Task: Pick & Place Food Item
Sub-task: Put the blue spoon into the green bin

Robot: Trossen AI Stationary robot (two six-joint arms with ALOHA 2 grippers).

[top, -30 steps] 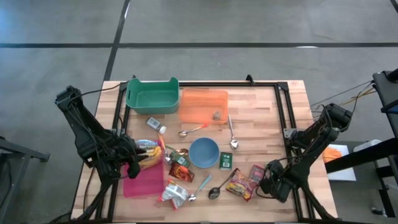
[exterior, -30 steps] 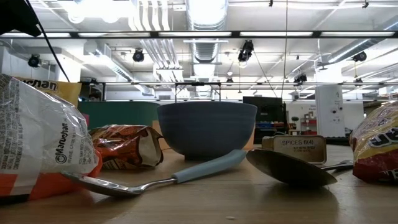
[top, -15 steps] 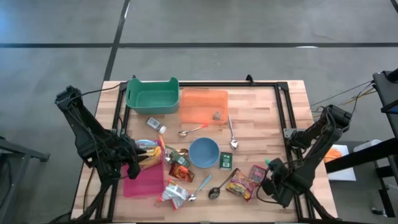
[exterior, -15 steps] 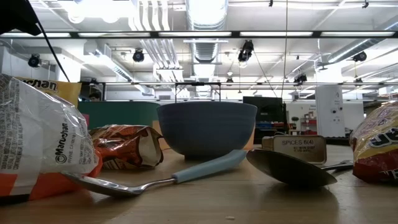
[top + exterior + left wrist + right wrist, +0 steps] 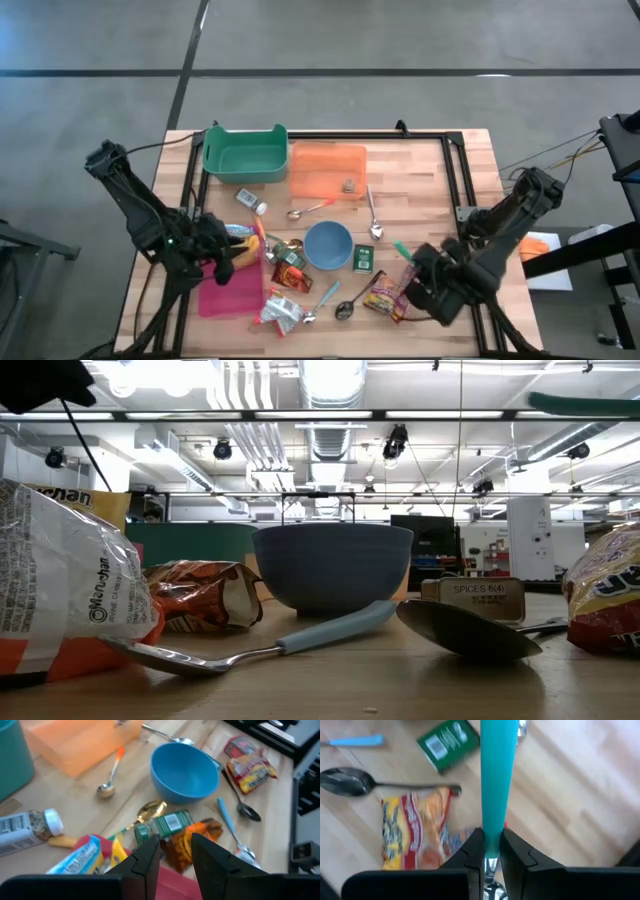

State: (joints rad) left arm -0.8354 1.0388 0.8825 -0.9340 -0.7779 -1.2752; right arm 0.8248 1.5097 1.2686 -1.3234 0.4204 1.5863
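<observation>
Left gripper (image 5: 222,262): hovers at the near-left of the table (image 5: 430,170) above the pink mat (image 5: 230,292). Fingers (image 5: 147,857) part-spread with nothing between them; whether they are set for a grab cannot be told. Below and just ahead of them lies a heap of food packets (image 5: 100,852) (yellow, blue and red wrappers), likely this arm's next pick.

Green bin (image 5: 244,153) and orange tray (image 5: 327,170): far side, side by side, probably the drop-off places. The tray holds one small item; the bin looks bare.

Blue bowl (image 5: 328,244): centre of the table, upright, empty. Around it, loose: a spice bottle (image 5: 251,201) to the far left, an orange-handled spoon (image 5: 310,209), a metal spoon (image 5: 372,214), a green spice box (image 5: 363,259) just right of it, a crumpled snack bag (image 5: 291,276) near-left, a blue-handled spoon (image 5: 325,297) and a dark spoon (image 5: 346,307) nearer.

Noodle packet (image 5: 386,297): yellow and red, flat on the wood at the near right, directly under and a little left of the right gripper (image 5: 422,282) (well clear of it, not touched). Probably the food item on that side.

Right gripper: raised above the near-right edge, pointing steeply down, fingers (image 5: 472,851) pressed together on a teal-handled utensil (image 5: 493,780), the handle sticking out ahead, presumably to carry it clear.
</observation>
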